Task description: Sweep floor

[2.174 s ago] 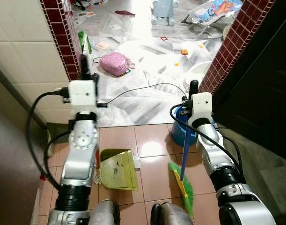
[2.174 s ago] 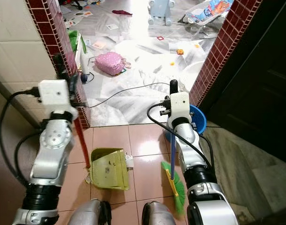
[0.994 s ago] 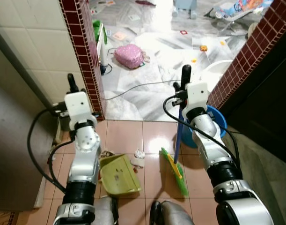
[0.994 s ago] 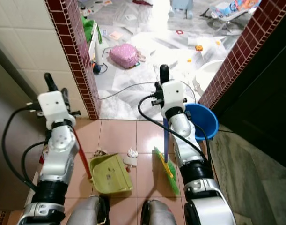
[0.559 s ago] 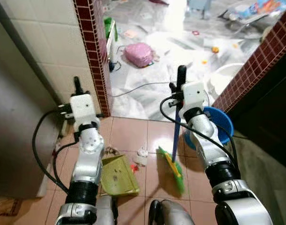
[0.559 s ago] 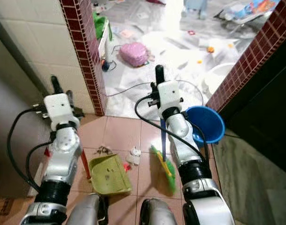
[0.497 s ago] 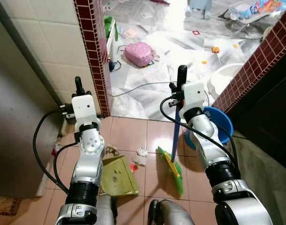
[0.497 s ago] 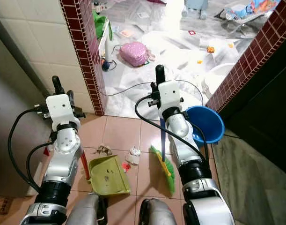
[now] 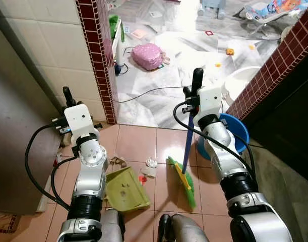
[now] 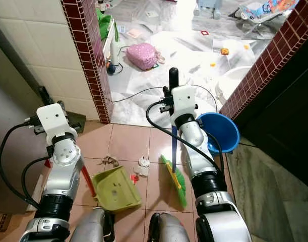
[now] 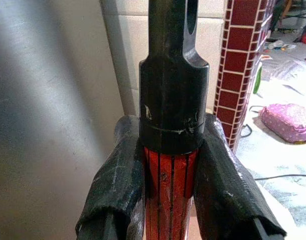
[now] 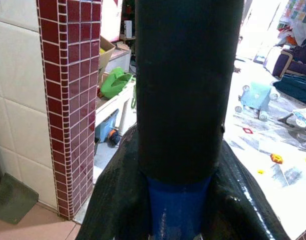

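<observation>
Clamping ribbed red dustpan handle [image 11: 170,185], left claw [image 11: 172,200]; right claw [image 12: 180,200] grips smooth broom [image 9: 186,151].

Head cameras look steeply down at one shared floor; wrist cameras sit close along each handle.

Both silver arms raised, left tool [image 11: 170,200] and right tool [image 12: 179,200] clamped tight

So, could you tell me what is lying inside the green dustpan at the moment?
The green dustpan shows only a few small dark specks on its tray. The white scrap and red bit lie on the tiles just outside its mouth. Its rear edge is hidden behind the left arm.
</observation>
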You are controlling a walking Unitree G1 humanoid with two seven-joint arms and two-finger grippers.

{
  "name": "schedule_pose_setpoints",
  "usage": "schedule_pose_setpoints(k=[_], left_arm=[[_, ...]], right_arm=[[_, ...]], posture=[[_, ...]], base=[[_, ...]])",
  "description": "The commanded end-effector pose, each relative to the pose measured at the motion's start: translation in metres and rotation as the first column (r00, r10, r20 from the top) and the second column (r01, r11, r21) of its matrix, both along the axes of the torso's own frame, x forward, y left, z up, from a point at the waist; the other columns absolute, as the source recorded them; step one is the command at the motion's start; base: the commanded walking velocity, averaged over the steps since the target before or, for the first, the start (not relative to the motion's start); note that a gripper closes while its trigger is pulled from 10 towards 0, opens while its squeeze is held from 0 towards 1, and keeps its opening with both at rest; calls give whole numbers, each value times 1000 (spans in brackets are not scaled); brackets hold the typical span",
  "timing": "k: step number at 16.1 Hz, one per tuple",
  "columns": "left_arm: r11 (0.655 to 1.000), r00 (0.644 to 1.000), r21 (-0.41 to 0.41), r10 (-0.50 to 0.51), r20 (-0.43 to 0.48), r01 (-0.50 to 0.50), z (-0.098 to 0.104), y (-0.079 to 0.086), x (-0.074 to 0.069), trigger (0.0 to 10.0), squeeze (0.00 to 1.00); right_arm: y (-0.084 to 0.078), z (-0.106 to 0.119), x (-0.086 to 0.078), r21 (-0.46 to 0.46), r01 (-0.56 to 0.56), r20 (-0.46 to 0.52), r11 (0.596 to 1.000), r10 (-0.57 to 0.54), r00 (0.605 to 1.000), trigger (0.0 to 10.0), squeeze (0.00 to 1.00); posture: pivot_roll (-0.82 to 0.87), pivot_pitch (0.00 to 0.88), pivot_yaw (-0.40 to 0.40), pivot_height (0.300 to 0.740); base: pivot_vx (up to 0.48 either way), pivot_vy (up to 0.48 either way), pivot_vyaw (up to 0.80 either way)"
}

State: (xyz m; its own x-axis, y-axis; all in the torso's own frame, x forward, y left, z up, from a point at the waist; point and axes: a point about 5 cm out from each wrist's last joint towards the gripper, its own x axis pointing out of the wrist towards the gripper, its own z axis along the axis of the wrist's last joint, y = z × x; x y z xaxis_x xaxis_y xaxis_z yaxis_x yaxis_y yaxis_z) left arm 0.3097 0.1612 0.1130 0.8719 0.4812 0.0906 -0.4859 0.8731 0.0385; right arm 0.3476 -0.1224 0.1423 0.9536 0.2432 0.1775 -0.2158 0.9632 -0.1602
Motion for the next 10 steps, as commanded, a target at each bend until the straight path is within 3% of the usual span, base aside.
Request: schedule_pose_setpoints(k=[1,4,7,10], left_arm=[[1000,1000,13,-6,-23,7,-5,-4,1,10000,0],[998,998,4,-63,-26,63,-8,-18,7,10000,0],[994,994,26,-108,4,108,-3,-23,11,10000,0],[984,981,-41,-174,-83,171,-18,-33,16,10000,0]], right_arm=[[1,9,2,44,4,23,999,-5,1000,10000,0],[7,12,5,106,-34,12,994,33,999,10000,0],[10,16,6,103,-62,25,993,60,998,10000,0],[21,13,5,160,-150,-29,976,156,987,10000,0]], posture=[[-21,167,-62,740],[-21,165,-65,740],[-28,161,-66,740],[-26,159,-72,740]], base=[[0,0,0],[0,0,0],[0,0,0],[0,0,0]])
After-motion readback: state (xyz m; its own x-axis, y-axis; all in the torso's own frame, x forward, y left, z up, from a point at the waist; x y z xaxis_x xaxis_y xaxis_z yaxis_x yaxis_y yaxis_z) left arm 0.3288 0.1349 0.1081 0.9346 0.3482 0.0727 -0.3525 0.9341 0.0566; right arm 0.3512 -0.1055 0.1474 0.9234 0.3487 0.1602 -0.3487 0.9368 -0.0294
